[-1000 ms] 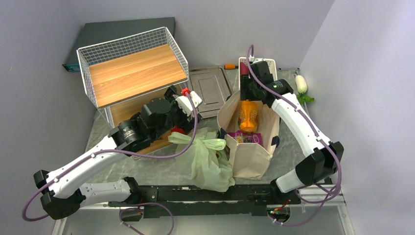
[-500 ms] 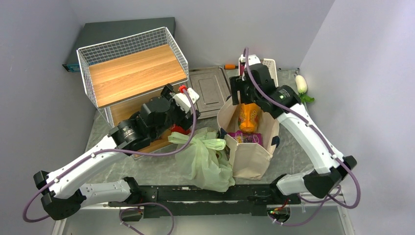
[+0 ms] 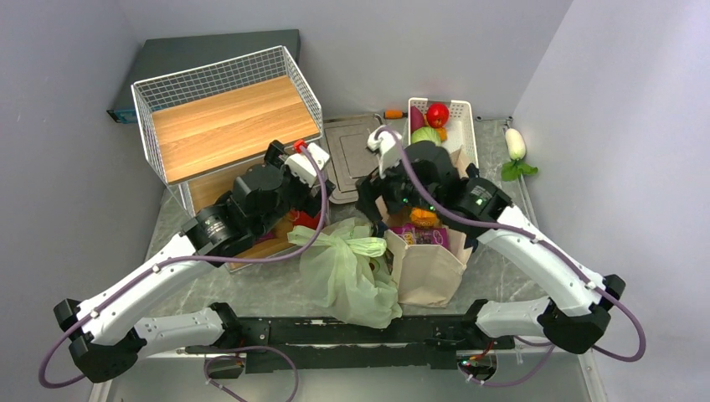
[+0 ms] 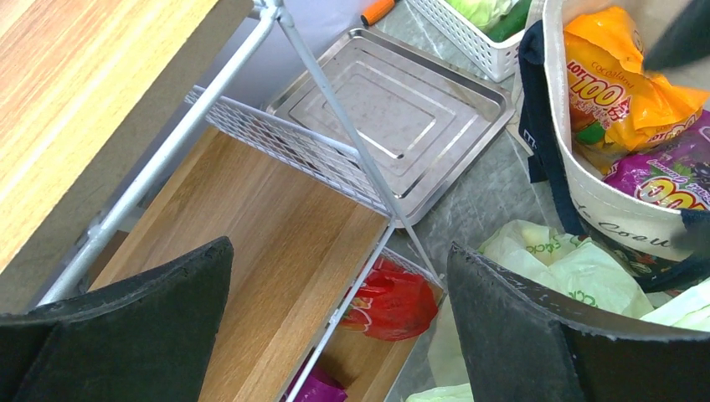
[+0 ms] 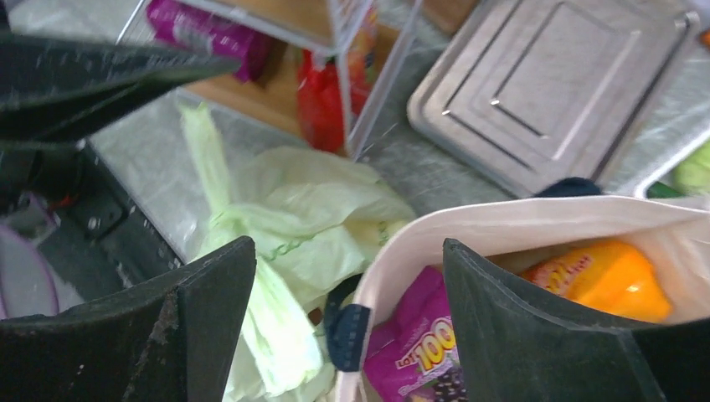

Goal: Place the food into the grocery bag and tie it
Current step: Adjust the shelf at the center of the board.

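The grocery bag (image 3: 347,272), pale green crinkly plastic with its loop handles bunched at the top, lies on the table in front of the arms. It also shows in the left wrist view (image 4: 578,268) and the right wrist view (image 5: 310,222). The food is hidden; I cannot see into the bag. My left gripper (image 3: 311,201) (image 4: 339,251) is open and empty above the rack's low shelf, left of the bag. My right gripper (image 3: 375,203) (image 5: 347,247) is open and empty above the tote's left rim, just beyond the bag.
A beige canvas tote (image 3: 427,268) with orange and purple snack packets stands right of the bag. A wire rack with wooden shelves (image 3: 222,121) holds a red packet (image 4: 393,301). A metal tray (image 3: 360,151), a white basket (image 3: 465,126) of vegetables and a white radish (image 3: 515,144) lie at the back.
My right arm has swung from the white basket at the back to the left and nearer, over the tote's left rim. My left gripper has drawn back slightly to the left.
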